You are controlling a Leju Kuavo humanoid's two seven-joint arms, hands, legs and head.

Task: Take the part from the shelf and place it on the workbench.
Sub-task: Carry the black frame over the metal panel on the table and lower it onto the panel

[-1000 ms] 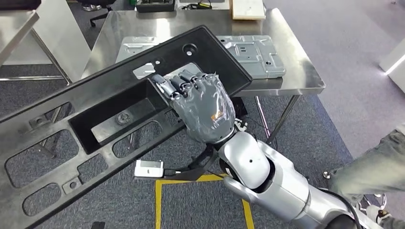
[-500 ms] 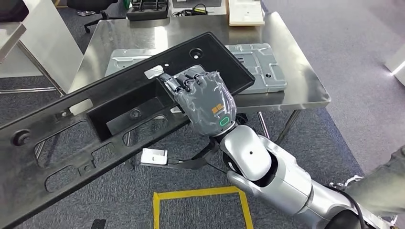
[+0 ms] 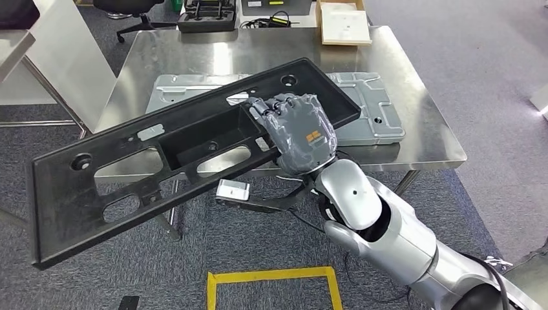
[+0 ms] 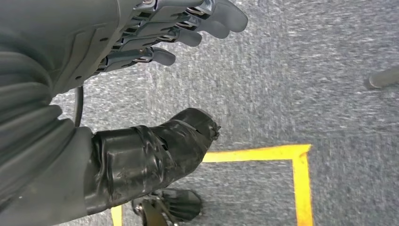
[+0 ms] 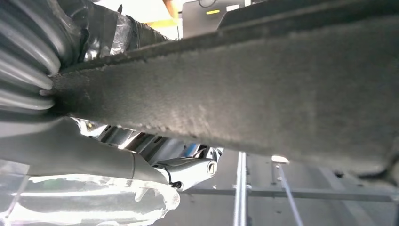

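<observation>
Head view looks down on the steel workbench (image 3: 413, 123), the biggest thing here, with the grey carpet floor (image 3: 497, 77) around it and a yellow tape outline (image 3: 271, 276) on the floor near the robot. Next in size is the part (image 3: 84, 187), a long black plastic panel with a sunken tray in the middle and cut-out openings along it. It is held in the air at a slant: its far end hangs over the bench and over a flat grey metal plate (image 3: 375, 106) that lies there, while its near end sticks out past the bench edge above the floor. I cannot tell whether the far end touches the plate. The right hand (image 3: 297, 132) grips the part at the tray's rim, fingers curled over the edge; the right wrist view shows the panel's rough underside close against that hand. The left hand (image 4: 155, 33) hangs low over the carpet, fingers apart from the thumb, holding nothing. At the back of the bench lie a pale box (image 3: 346, 22) and a dark case (image 3: 207, 16). As I judge it, the pick-up from the shelf is done and the carry nearly so; what is left is to bring the whole panel over the bench, lay it flat and let go.
</observation>
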